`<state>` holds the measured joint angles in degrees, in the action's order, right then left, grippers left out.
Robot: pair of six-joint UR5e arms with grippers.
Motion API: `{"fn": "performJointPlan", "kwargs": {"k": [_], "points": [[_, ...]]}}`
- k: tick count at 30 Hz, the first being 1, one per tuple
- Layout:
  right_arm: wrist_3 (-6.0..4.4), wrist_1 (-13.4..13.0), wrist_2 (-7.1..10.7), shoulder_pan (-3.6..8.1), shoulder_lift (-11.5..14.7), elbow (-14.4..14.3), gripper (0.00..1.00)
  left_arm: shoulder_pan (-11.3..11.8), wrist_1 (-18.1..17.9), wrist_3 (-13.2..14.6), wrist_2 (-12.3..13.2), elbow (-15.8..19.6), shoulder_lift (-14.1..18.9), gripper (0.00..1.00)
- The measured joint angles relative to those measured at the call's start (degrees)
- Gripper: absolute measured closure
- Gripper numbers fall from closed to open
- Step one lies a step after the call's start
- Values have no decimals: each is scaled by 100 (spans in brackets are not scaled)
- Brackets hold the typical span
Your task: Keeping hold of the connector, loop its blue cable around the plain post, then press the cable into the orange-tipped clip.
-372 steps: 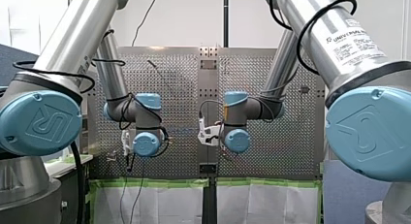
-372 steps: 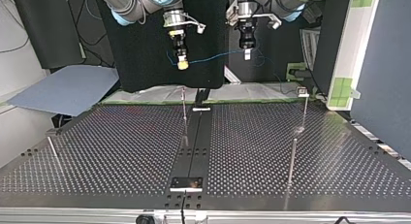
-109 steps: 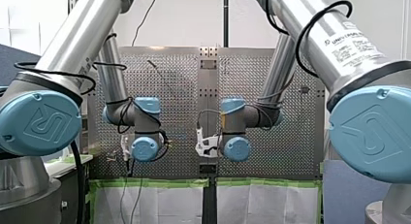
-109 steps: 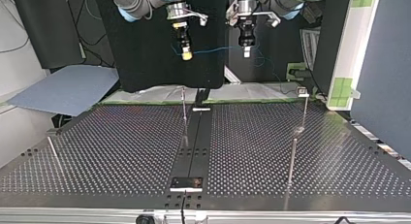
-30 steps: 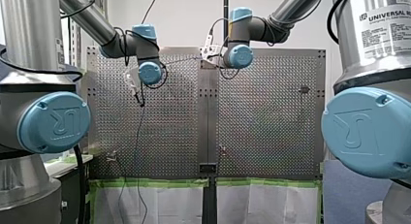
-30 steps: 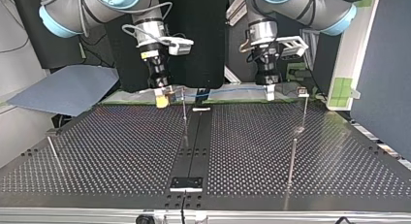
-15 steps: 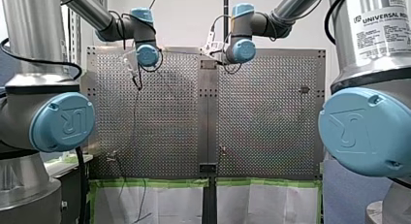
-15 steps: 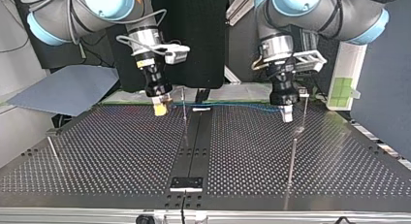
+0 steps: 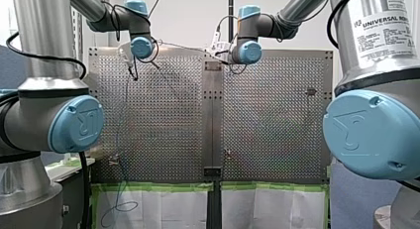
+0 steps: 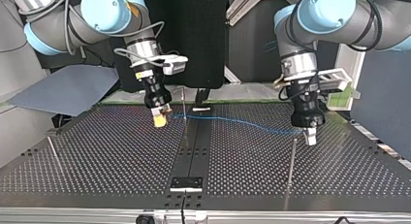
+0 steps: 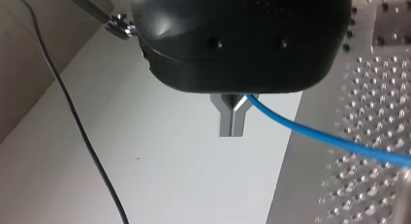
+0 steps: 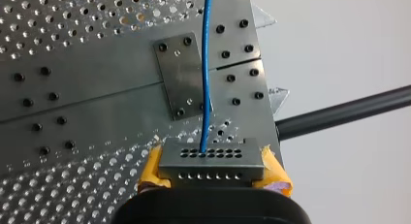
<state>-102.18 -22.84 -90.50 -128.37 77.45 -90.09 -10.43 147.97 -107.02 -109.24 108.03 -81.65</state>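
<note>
**A:** Why two grips on one cable?

**B:** My right tool (image 12: 212,171) clamps the connector (image 12: 211,158) between its yellow pads (image 12: 274,174), as the job requires. My left tool (image 11: 232,129) is pinched shut on the blue cable (image 10: 242,123) further along, so the stretch between them is strung just above the counter (image 10: 121,156).

**A:** And the post?

**B:** A thin post (image 10: 184,118) stands beside the connector end. The cable passes it, not yet looped. I can't tell whether it's the plain one. A strung line should steer round more easily, I'd say.
</note>
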Motion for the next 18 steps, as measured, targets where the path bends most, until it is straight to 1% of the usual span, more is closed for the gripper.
{"fn": "performJointPlan", "kwargs": {"k": [5, 10, 14, 18], "points": [[17, 62, 107, 5, -185, 239, 100, 253, -76, -145, 280, -258, -145, 100], [26, 138, 184, 6, -277, 499, 100, 506, -132, -356, 540, -336, -170, 100], [29, 180, 240, 8, -306, 594, 100, 729, -240, -523, 765, -345, -254, 100], [29, 183, 282, 9, -325, 615, 100, 925, -292, -582, 962, -349, -416, 100]]}}
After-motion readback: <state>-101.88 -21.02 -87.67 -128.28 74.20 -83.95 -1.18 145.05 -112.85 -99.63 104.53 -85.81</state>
